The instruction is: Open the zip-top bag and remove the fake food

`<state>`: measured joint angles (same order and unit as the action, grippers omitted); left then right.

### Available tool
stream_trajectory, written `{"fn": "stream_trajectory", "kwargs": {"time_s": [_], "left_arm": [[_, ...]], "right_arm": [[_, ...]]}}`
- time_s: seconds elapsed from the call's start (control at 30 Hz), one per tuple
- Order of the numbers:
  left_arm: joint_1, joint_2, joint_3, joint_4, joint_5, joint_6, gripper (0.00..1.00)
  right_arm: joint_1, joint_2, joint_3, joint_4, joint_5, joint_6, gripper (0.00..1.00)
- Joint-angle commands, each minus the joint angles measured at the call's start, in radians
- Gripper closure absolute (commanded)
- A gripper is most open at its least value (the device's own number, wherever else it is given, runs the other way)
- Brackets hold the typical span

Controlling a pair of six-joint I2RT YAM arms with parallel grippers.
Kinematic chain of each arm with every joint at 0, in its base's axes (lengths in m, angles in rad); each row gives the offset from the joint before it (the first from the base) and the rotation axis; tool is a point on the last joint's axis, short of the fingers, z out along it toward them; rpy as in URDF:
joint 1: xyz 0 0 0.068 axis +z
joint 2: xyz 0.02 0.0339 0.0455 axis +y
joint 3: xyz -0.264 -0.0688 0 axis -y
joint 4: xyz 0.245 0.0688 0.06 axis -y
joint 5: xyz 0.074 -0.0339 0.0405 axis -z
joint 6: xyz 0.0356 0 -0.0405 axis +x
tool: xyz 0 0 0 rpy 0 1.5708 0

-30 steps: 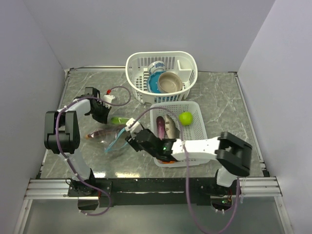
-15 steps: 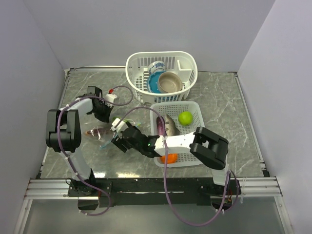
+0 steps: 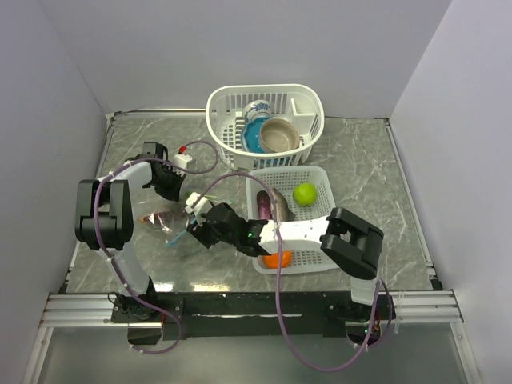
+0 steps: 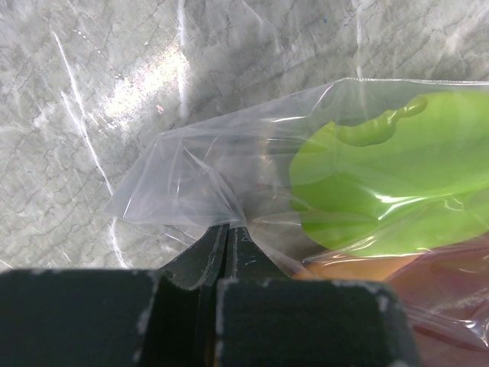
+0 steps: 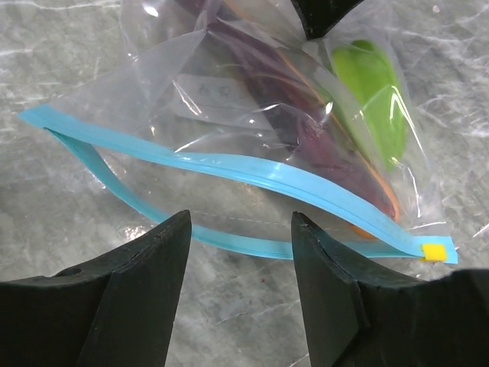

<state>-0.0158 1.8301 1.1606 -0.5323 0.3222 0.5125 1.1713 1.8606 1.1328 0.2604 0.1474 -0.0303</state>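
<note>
The zip-top bag point(image 5: 229, 107) lies on the grey marbled table point(image 3: 360, 160) between the two arms, just left of the white mesh tray point(image 3: 316, 176). The left gripper point(image 4: 227, 233) has its fingers pressed together on a fold of clear plastic at the bag's far end, beside a bright green piece point(image 4: 397, 183) inside. The right gripper point(image 5: 241, 222) hovers with fingers spread at the mouth, touching nothing. There the teal zip strip point(image 5: 229, 170) gapes into a loop, its two sides parted. A dark purple piece point(image 5: 306, 130) and an orange one point(image 4: 359, 267) also sit inside the bag. In the tray rest a green round fruit point(image 3: 304, 194), an orange ball point(image 3: 278, 258) and what looks like an aubergine point(image 3: 266, 206) – partly hidden by the arm
</note>
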Motion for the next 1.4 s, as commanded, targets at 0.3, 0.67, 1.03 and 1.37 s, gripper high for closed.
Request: {"fn": "stream_trajectory", "kwargs": {"time_s": [0.3, 0.67, 1.03, 1.37], "left_arm": [[-0.006, -0.006, -0.022, -0.006, 0.005, 0.027, 0.99], [-0.004, 0.008, -0.016, -0.038, 0.029, 0.063, 0.99], [-0.006, 0.011, -0.012, -0.052, 0.054, 0.081, 0.99], [-0.006, 0.005, -0.007, -0.049, 0.052, 0.069, 0.99]], "right_arm": [[-0.032, 0.106, 0.070, 0.278, 0.178, -0.161, 0.00], [-0.038, 0.255, 0.192, 0.347, 0.156, -0.280, 0.00], [-0.059, 0.305, 0.366, 0.093, -0.015, -0.237, 0.42], [-0.052, 0.174, 0.210, 0.091, -0.097, -0.178, 1.00]]}}
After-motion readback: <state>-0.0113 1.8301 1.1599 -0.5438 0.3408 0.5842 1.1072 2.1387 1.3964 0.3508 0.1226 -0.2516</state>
